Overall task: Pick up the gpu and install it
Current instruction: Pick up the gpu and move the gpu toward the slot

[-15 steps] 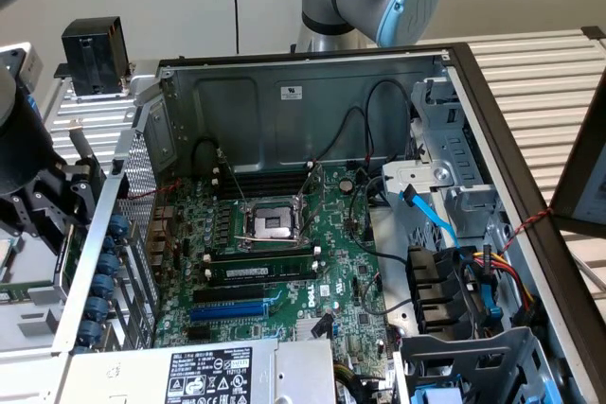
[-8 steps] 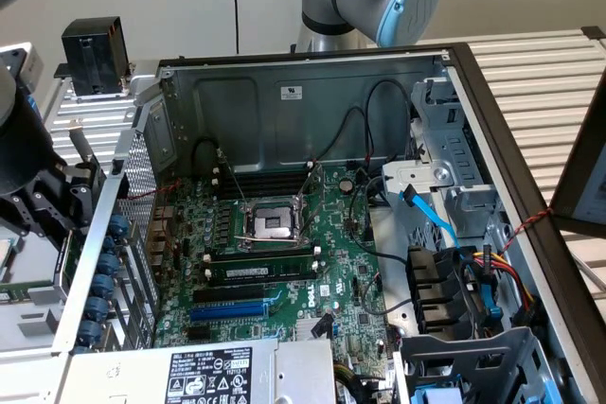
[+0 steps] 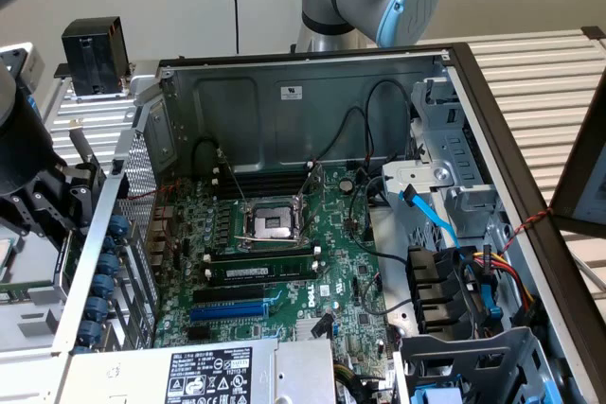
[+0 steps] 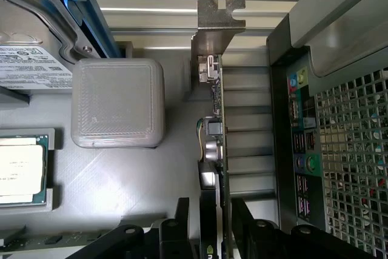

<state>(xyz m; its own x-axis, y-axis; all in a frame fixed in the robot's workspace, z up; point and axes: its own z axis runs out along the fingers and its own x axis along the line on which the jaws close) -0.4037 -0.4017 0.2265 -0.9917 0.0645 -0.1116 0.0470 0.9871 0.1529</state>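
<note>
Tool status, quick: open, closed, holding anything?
Tool: open, holding nothing yet, its fingers on either side of the gpu, which stands on edge beside the computer case.

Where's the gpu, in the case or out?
Out. The gpu stands on edge outside the case, between the open fingers, not yet held; the blue slot on the motherboard is empty.

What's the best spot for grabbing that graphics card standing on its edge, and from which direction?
Pinch the gpu across its thin board, on the two broad faces, away from the silver bracket. It stands on edge with free space on either side, so coming onto its exposed long edge seems best; the gripper is lined up that way.
</note>
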